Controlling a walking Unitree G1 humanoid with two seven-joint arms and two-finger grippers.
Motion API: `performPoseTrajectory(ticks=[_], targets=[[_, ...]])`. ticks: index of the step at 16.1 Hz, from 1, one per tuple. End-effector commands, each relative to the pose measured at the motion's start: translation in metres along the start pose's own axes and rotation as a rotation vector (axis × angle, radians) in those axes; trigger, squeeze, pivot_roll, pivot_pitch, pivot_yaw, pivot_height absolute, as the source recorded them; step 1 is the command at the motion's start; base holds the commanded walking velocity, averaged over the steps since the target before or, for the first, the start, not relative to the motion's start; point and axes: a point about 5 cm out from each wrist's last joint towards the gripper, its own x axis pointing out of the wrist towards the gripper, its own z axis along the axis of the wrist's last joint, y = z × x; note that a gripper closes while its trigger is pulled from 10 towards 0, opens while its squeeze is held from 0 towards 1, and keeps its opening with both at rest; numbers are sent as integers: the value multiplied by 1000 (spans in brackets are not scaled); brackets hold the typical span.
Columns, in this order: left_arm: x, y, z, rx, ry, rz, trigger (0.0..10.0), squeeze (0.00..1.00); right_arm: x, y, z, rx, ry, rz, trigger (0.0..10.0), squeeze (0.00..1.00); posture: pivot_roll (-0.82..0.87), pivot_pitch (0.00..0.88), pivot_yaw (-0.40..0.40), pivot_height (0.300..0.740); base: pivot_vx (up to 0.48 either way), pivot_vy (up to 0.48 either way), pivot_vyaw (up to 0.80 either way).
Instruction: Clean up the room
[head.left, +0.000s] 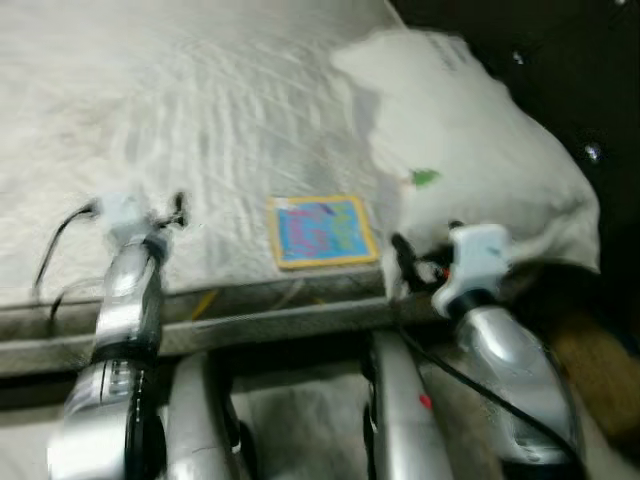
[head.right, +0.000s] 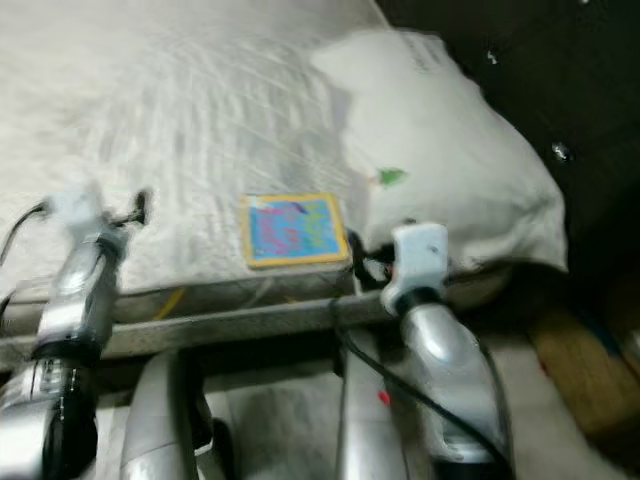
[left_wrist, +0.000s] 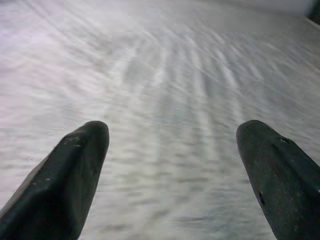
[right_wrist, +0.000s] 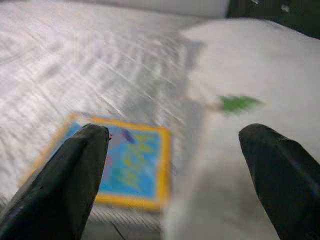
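Motion blur softens the book (head.left: 322, 231), its blue, yellow-bordered cover art unreadable. The pillow (head.left: 470, 140) hangs past the mattress (head.left: 180, 110) edge, its small green mark (head.left: 425, 178) too smeared to identify. The mattress is cut off at the frame's left and top.

No readable text anywhere. Book (head.left: 322, 231) on bed (head.left: 180, 120), beside pillow (head.left: 470, 150): blue cover, yellow border, pink and yellow lettering-like shapes, too blurred to read. Pillow: small green mark (head.left: 425, 178) on side facing book, faint grey print near far corner, both illegible.
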Motion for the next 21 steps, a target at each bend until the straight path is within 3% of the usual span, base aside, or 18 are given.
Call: performPoseTrajectory(ticks=[1, 2, 3, 4, 7, 10, 14, 16, 21], targets=[[-15, -8, 13, 79, -138, -37, 10000, 1000, 13, 5, -3, -9, -8, -9, 10000, 0, 61, 0, -1, 532, 0, 0, 0], [-27, -11, 12, 79, -169, -51, 10000, 1000, 18, 5, -2, -4, -25, -17, 10000, 0, 72, 0, 4, 532, 0, 0, 0], [-35, -15, 9, 68, -172, -69, 10000, 376, 23, 5, -2, 15, -39, -23, 10000, 0, 80, 0, 13, 532, 0, 0, 0], [-44, -23, 6, 105, -179, -111, 10000, 0, 27, 3, -2, 44, -50, -35, 10000, 0, 82, 0, 19, 532, 0, 0, 0], [-53, -24, 7, 169, -190, -149, 10000, 0, 36, 7, 2, 60, -112, -16, 10000, 0, 61, 0, 43, 532, 0, 0, 0], [-55, -24, 1, 130, -146, -138, 10000, 0, 40, 10, 1, 67, -135, -19, 10000, 0, 53, 0, 55, 556, 0, 0, 0], [-68, -36, -18, 130, -84, -166, 10000, 0, 33, 10, -9, 81, -140, -51, 10000, 0, 17, 0, 95, 594, 0, 0, 0], [-73, -42, -28, 37, -36, -169, 10000, 0, 28, 6, -13, 79, -137, -79, 10000, 0, 1, 0, 102, 618, 0, 0, 0], [-75, -54, -30, 80, -48, -273, 10000, 0, 24, -1, -16, 55, -144, -100, 10000, 0, -22, 0, 108, 666, 0, 0, 0]])
